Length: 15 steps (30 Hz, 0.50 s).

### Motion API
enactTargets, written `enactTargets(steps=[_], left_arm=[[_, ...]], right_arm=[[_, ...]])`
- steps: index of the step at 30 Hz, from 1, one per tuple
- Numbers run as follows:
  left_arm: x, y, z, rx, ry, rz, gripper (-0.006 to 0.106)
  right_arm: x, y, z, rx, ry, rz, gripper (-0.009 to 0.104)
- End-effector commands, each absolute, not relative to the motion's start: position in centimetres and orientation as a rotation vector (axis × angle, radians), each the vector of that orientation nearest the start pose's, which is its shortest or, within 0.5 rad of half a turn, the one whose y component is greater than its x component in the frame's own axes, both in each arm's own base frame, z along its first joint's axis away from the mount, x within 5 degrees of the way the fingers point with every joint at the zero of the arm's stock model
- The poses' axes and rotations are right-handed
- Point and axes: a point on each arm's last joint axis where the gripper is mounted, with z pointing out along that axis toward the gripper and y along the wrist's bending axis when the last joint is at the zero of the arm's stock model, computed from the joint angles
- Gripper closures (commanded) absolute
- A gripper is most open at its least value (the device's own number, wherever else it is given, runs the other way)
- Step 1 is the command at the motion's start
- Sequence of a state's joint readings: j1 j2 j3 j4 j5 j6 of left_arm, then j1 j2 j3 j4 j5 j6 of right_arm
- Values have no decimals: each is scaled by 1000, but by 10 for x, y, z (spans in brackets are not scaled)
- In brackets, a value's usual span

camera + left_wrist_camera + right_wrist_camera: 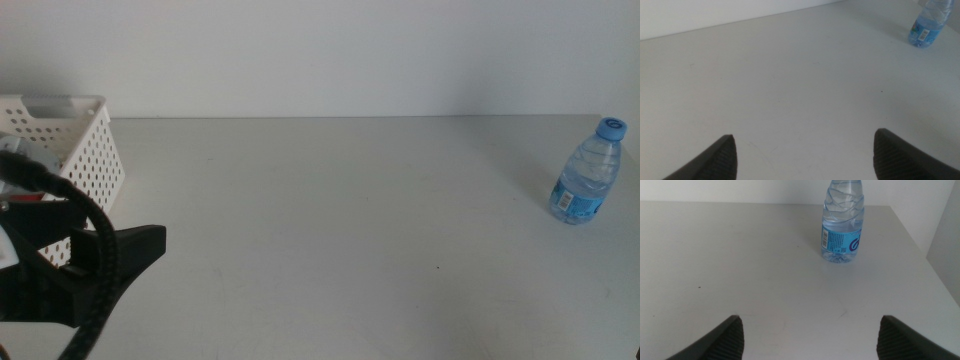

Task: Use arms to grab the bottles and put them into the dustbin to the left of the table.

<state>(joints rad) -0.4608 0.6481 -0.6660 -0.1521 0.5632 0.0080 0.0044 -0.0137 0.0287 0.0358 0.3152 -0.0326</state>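
Left gripper (802, 155) sits by the dustbin (88, 150), jaws spread, empty; right gripper (807, 337) likewise released, facing the water bottle (842, 222); we cannot read its blue label (841, 241); cap cropped in both wrist views.

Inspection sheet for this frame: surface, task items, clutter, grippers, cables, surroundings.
Surface: light-grey table, matte, a tiny dark speck near the middle.
Job's things: one water bottle, blue cap, upright at the far right; white perforated dustbin at the far left.
Clutter: nothing seen.
Grippers: left gripper open, empty, beside the dustbin; right gripper open, empty, facing the bottle, out of the middle view.
Cables: black braided cable looping over the left arm.
Surroundings: plain white wall behind the table.
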Motion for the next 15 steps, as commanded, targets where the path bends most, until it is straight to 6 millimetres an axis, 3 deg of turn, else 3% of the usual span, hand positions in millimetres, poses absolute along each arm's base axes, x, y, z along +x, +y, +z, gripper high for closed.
enactTargets(steps=[1, 10, 15], left_arm=[[112, -64, 347, 369, 1920, -478, 7], [112, -64, 347, 369, 1919, -479, 7], [112, -64, 347, 369, 1919, -479, 7]], right_arm=[[54, 0, 188, -16, 1716, -10, 26], [72, -1, 255, -44, 1769, -49, 26], [91, -1, 264, -57, 1821, -60, 26]])
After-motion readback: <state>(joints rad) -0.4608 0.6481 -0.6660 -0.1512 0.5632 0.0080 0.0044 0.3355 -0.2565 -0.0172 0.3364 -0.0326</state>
